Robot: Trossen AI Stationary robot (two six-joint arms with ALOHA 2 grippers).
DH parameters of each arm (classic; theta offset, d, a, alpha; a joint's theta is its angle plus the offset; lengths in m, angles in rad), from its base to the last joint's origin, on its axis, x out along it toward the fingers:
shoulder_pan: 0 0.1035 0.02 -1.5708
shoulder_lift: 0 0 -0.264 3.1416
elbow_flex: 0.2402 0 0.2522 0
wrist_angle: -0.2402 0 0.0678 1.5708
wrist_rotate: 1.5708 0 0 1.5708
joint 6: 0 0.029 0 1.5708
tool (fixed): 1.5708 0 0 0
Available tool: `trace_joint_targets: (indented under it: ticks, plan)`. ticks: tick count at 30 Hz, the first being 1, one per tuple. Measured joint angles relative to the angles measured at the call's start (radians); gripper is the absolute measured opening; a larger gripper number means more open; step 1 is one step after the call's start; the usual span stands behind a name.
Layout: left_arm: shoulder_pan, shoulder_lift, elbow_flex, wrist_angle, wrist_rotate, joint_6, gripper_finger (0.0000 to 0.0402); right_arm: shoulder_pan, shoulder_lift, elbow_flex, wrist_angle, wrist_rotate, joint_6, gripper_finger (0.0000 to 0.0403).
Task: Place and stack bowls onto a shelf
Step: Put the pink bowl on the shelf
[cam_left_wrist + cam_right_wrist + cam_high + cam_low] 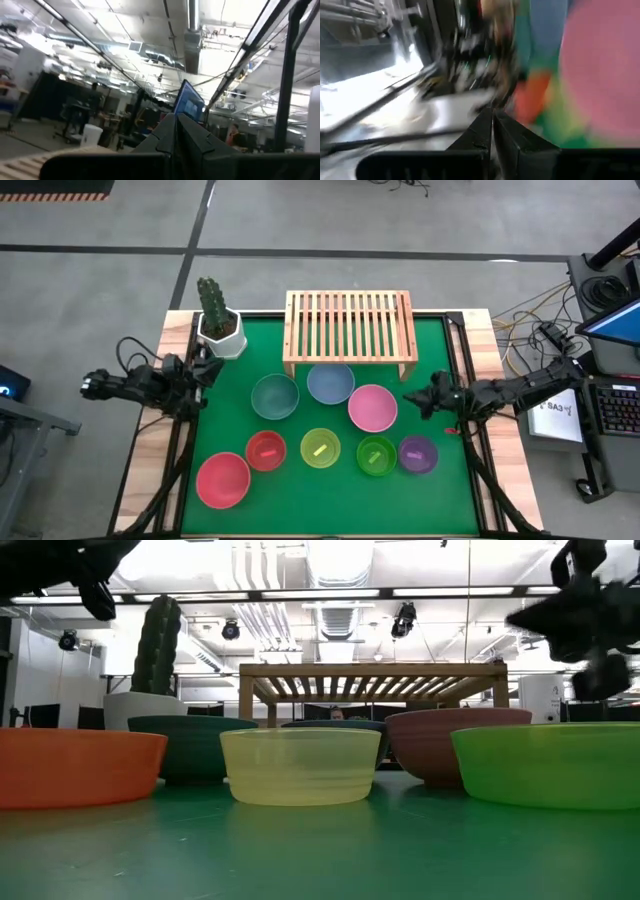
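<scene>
Eight round bowls (276,397) on green mat (440,490), slatted shelf (350,327) bare; both claws closed, empty

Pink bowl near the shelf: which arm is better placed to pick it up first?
The right. Its hand hovers just beside the pink bowl, with the shelf close behind. The left hand waits at the far edge by the cactus pot, beyond the teal bowl.

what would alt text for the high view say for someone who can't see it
Eight bowls sit unstacked on a green mat before an empty wooden shelf: teal, blue and pink nearest it. The left gripper and right gripper flank them, both shut and holding nothing; a potted cactus stands beside the shelf.
</scene>
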Motion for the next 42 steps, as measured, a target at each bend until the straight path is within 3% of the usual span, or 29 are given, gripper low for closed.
trace_joint_targets:
  ticks: [4,7,12,16,18,22,26,31,35,42]
  plan:
    - [0.0,0.0,0.014,-0.013,0.0,0.01,0.0,0.0,0.0,0.0,-0.016,0.213,-0.424,0.0009]
    - [0.0,0.0,0.015,-0.018,0.0,0.01,0.0,-0.001,-0.005,0.0,0.039,0.324,-0.515,0.0009]
    - [0.0,0.0,0.015,-0.027,0.001,-0.051,0.0,0.001,0.019,0.06,0.161,0.221,-0.699,0.0009]
    - [0.0,0.001,0.015,-0.027,0.001,-0.043,0.0,0.001,0.124,0.191,0.139,0.211,-0.846,0.0009]
    - [0.0,0.001,0.015,-0.027,0.001,-0.044,0.0,0.001,0.188,0.277,0.039,0.209,-0.874,0.0009]
    - [-0.001,0.001,0.015,-0.028,0.001,-0.047,0.0,0.001,0.304,0.496,-0.392,0.215,-0.731,0.0009]
    - [-0.001,0.001,0.015,-0.035,0.001,-0.045,0.0,0.001,0.447,0.714,-0.901,0.211,-0.426,0.0009]
    - [-0.001,0.002,0.015,-0.045,0.001,-0.043,0.0,0.001,0.659,0.908,-1.386,0.078,-0.082,0.0009]
    - [-0.001,0.002,0.015,-0.045,0.001,-0.043,0.0,0.001,0.818,0.983,-1.495,-0.009,-0.038,0.0009]
    - [0.0,0.002,0.015,-0.046,0.001,-0.039,0.0,-0.002,1.025,1.068,-1.498,-0.018,-0.09,0.0009]
